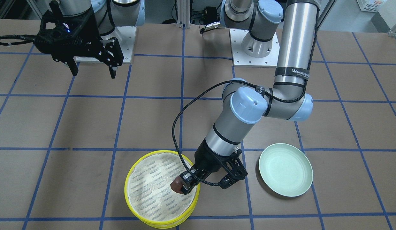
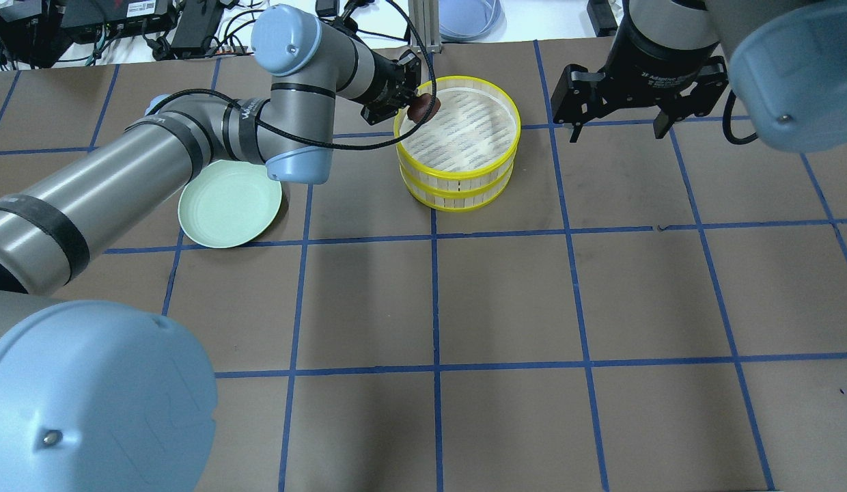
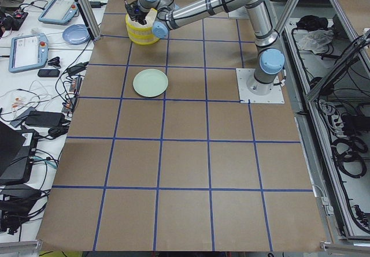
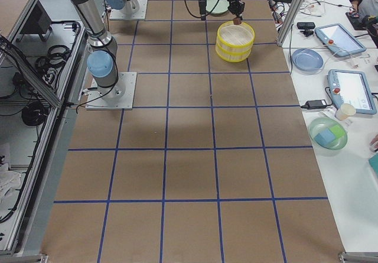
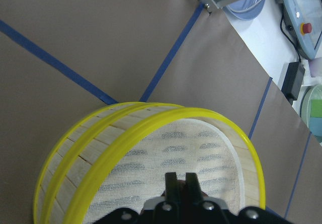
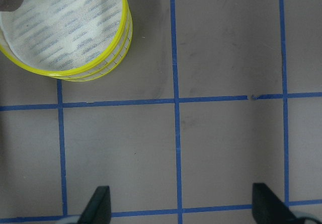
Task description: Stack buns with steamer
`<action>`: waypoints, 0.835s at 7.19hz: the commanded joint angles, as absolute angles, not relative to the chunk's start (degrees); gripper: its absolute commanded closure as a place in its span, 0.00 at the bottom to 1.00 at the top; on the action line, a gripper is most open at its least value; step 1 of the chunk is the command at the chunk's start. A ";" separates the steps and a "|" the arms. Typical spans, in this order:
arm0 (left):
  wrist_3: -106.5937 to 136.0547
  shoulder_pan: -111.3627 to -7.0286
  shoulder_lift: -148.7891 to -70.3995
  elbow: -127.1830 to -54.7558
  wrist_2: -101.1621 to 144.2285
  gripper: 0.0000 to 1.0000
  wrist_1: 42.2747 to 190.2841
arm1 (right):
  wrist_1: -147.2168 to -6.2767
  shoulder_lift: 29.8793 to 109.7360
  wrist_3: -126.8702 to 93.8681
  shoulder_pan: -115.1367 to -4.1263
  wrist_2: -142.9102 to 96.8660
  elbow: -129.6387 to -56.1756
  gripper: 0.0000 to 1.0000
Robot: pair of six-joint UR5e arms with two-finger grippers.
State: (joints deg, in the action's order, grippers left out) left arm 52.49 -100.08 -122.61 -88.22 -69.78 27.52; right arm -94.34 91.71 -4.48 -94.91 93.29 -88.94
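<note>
One brown table (image 2: 505, 301), blue tape grid (image 2: 436, 370)

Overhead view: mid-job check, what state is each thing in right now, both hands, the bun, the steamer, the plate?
Left hand: shut on the dark bun, over the steamer's edge.
Dark bun: gripped, held above the cloth liner, not set down.
Steamer: two tiers stacked, no lid, nothing lying on the top liner.
Plate: upright, holds nothing.
Right hand: open, holding nothing, apart from the steamer.
Pale bun: not in view.
</note>
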 commanded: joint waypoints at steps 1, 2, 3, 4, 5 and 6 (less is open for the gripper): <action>53.53 -100.46 -123.40 -88.15 -68.21 0.08 26.19 | -95.18 91.50 4.10 -94.31 93.43 -88.86 0.00; 53.44 -100.46 -123.49 -88.15 -68.03 0.00 26.28 | -95.10 91.49 4.65 -93.96 92.91 -88.86 0.00; 53.35 -100.46 -123.23 -87.72 -67.33 0.00 26.63 | -94.92 91.06 4.75 -93.78 92.81 -88.86 0.00; 50.74 -99.85 -121.22 -87.28 -67.24 0.00 27.94 | -94.83 91.05 4.66 -93.78 92.38 -88.86 0.00; 41.92 -97.76 -119.81 -87.10 -67.67 0.00 33.34 | -94.75 91.23 4.57 -93.78 92.20 -88.86 0.00; 29.39 -94.43 -118.23 -87.10 -68.20 0.01 39.84 | -94.66 91.58 4.57 -93.78 91.24 -88.77 0.00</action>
State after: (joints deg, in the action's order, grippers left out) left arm 41.68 -97.62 -120.06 -87.22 -67.71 33.20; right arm -94.77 91.28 4.58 -93.80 92.07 -88.83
